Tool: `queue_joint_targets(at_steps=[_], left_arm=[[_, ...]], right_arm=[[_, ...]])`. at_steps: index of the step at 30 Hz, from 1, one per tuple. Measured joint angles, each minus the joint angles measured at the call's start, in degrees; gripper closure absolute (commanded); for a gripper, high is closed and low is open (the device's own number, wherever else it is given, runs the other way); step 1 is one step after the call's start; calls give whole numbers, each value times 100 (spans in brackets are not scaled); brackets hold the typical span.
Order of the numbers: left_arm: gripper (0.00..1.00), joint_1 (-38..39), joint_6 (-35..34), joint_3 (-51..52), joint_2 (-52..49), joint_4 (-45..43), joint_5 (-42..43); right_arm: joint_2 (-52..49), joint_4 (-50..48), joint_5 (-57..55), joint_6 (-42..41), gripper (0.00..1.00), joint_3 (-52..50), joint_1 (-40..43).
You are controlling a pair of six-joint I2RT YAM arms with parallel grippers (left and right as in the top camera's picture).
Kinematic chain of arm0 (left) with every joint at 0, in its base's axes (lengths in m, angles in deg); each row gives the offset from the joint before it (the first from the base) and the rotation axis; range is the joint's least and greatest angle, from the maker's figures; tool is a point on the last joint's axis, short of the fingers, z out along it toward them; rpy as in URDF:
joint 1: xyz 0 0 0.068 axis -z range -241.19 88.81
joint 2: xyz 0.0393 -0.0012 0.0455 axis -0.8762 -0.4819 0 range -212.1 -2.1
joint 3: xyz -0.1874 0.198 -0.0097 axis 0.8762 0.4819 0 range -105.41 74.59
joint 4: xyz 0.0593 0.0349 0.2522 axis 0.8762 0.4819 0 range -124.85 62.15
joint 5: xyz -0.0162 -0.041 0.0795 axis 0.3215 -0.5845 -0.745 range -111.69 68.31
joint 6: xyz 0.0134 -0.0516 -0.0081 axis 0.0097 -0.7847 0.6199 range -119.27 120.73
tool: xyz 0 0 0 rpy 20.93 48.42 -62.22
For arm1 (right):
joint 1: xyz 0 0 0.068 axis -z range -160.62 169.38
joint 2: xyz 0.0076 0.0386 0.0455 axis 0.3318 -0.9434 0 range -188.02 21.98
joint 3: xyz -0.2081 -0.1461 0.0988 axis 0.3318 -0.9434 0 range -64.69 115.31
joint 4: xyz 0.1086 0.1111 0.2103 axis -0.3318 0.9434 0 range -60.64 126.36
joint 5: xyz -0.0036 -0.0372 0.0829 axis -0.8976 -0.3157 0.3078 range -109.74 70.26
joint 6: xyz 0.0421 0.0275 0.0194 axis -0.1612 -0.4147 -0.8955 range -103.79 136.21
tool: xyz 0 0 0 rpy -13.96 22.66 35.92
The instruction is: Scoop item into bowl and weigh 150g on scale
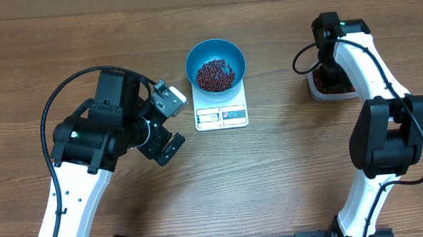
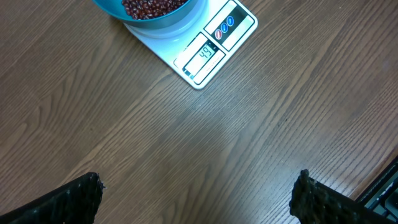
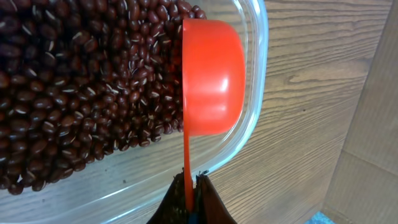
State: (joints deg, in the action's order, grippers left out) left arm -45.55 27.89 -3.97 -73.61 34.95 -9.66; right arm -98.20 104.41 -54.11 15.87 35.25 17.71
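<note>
Red-brown beans [image 3: 81, 87] fill the clear container [image 3: 252, 112], ahead and left of the right gripper [image 3: 191, 202]. Its jaws are clamped on the orange scoop [image 3: 211, 81], whose handle runs straight out from them, cup by the container wall. More lie in the blue bowl [image 1: 194, 58] on the scale [image 1: 222, 116]. The left gripper [image 2: 199, 202] is spread wide, holding nothing.

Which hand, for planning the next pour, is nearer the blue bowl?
Left. The left hand is open beside the scale under the bowl; the right hand is farther off, holding the scoop at the container.

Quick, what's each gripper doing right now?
Left gripper: open, holding nothing.
Right gripper: shut on the orange-red measuring scoop.
</note>
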Motion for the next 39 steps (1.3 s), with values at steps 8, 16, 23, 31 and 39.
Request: queue_joint_targets(at_steps=[8, 16, 23, 31, 39], left_arm=[[0, 0, 0, 0, 0, 0, 0], [0, 0, 0, 0, 0, 0, 0], [0, 0, 0, 0, 0, 0, 0], [0, 0, 0, 0, 0, 0, 0], [0, 0, 0, 0, 0, 0, 0]], right_arm=[[0, -70, 175, 251, 96, -2, -2], [0, -87, 640, 564, 96, -2, 17], [0, -90, 1375, 680, 96, -2, 136], [0, 35, 2175, 704, 96, 31, 415], [0, 190, 3300, 750, 96, 164, 883]])
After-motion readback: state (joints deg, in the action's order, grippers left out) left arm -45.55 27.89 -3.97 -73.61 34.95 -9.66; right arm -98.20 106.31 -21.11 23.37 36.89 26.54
